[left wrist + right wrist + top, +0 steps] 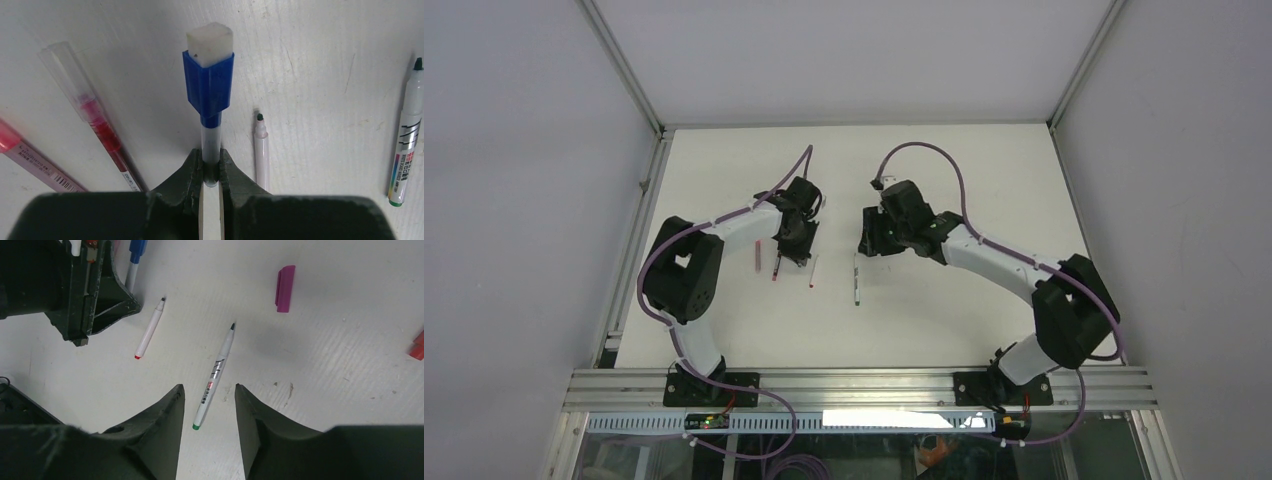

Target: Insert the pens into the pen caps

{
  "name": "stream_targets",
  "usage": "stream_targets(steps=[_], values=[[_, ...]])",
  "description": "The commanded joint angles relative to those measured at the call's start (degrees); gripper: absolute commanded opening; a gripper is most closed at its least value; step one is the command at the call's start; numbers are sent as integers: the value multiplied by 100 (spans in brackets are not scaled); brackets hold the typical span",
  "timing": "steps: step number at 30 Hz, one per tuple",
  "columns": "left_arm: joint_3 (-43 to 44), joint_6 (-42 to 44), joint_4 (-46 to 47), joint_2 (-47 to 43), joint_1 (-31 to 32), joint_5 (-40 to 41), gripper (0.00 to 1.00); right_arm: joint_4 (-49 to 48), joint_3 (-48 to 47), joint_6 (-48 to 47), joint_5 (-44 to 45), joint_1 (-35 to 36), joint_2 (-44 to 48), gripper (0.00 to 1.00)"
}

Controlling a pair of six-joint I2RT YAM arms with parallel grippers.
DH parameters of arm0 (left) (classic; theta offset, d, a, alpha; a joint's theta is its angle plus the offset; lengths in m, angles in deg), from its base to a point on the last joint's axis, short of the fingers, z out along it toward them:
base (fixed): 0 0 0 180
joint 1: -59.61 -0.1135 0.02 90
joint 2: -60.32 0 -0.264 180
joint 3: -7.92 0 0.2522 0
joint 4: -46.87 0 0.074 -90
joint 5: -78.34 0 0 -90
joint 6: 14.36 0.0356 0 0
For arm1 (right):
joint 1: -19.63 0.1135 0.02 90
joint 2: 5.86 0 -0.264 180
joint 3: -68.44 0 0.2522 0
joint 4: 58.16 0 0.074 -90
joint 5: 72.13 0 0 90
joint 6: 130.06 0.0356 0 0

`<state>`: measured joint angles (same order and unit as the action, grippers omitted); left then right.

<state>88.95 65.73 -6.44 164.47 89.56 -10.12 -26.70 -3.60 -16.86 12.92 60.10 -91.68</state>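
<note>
**Left wrist view: your left fingers are clamped on a blue-capped pen**

Your left gripper (211, 167) has its fingers pressed tight on the clear barrel of a capped pen (211, 142), which points straight away from the camera. The blue cap (208, 90) sits on the pen's far end, with a white block on top of it. Just right of the fingers lies a short white pen (261, 157), uncapped, with its dark tip pointing away. Further right, near the frame edge, lies a long white pen (406, 145) with a green end. To the left, a clear-and-red pen (102, 127) and a pink pen (30, 157) lie slanted on the white table (325, 75).

Your right gripper (207, 390) has its fingers apart and grips nothing. In its wrist view the long white pen lies on the table under the gap, green end nearest the camera. The fingers do not touch the table. A magenta cap (285, 289) lies well apart, further out and to the right. A red object (417, 346) is cut off by the right edge, so you cannot tell what it is.
</note>
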Motion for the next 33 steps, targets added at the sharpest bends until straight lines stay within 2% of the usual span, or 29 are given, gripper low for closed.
stream_targets(steps=[1,7,12,21,26,33], values=[[-40,-15,-55,61,-28,106,0,581,-631,203,657,251,-479,43],[-145,31,-41,-18,-94,191,19,1147,-1218,484,1026,515,-1414,39],[-196,36,20,-73,-95,163,27,1298,-1536,654,1208,637,-1854,37],[-517,-162,463,-1112,-95,-33,33,1300,-1827,837,1431,679,-2334,32],[-793,-325,731,-1791,-95,-277,33,1289,-1987,894,1459,733,-2617,32],[-1022,-421,801,-2366,-95,-214,33,1467,-2121,967,1775,820,-2806,28]])
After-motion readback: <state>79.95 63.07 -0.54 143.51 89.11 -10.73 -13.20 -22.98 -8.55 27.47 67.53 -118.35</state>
